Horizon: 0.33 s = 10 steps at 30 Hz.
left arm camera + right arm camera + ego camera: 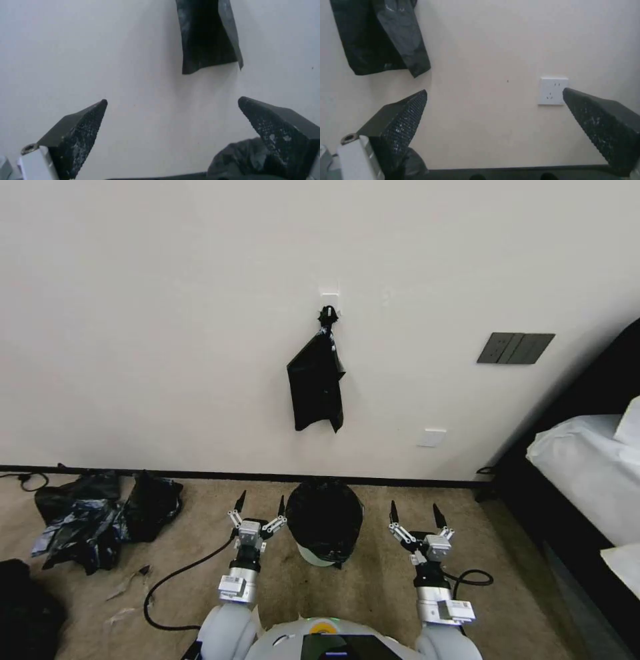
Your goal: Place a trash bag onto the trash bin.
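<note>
The trash bin (319, 555) stands on the tan carpet close to the wall, and the trash bag (325, 520) is draped over its top, black film covering the mouth and most of the sides so that just a strip of cream shows near the base. The left gripper (259, 503) hangs just beside the bag on the robot's left, its two dark fingers spread apart and holding nothing. The right gripper (415, 511) sits on the other side, a little farther off from the bag, fingers likewise spread and empty. The bin is between the two, touched by neither.

From the left wrist, the crinkled bag (240, 160) shows low beside one fingertip. Up on the wall, a flat black bundle of bags (317, 383) hangs from a hook, directly above the bin. A white wall socket (552, 90) sits beyond the right gripper. Off to the robot's left, a black-and-bluish plastic heap (100, 517) lies on the carpet, well apart from the bin.
</note>
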Motion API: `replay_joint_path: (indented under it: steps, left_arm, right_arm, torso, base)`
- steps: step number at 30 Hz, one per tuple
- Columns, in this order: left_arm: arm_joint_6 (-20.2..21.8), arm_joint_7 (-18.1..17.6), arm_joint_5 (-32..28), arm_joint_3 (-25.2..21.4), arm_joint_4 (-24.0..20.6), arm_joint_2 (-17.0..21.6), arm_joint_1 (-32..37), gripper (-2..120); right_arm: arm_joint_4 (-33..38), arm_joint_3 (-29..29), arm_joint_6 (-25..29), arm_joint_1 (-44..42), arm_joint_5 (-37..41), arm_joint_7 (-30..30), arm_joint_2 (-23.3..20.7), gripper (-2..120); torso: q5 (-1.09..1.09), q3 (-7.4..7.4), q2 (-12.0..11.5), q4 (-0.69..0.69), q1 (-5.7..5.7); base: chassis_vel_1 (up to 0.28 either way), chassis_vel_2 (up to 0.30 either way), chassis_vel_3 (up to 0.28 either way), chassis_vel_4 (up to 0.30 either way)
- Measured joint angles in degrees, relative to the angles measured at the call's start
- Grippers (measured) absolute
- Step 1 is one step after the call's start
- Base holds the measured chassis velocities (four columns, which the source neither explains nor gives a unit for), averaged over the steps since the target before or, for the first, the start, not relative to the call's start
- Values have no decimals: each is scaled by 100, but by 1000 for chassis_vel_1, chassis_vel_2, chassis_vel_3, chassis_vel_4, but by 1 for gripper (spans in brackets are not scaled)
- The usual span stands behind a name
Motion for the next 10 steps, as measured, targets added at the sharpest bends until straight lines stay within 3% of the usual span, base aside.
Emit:
replay_joint_path:
  steps: [10]
  left_arm:
    - [-18, -30, 22, -1, 7, 23, -37, 100]
  right_arm:
    - [23, -39, -18, -6, -77, 39, -2, 100]
  torso:
    - [1, 0, 0, 0, 0]
  base:
    - [0, 0, 0, 0]
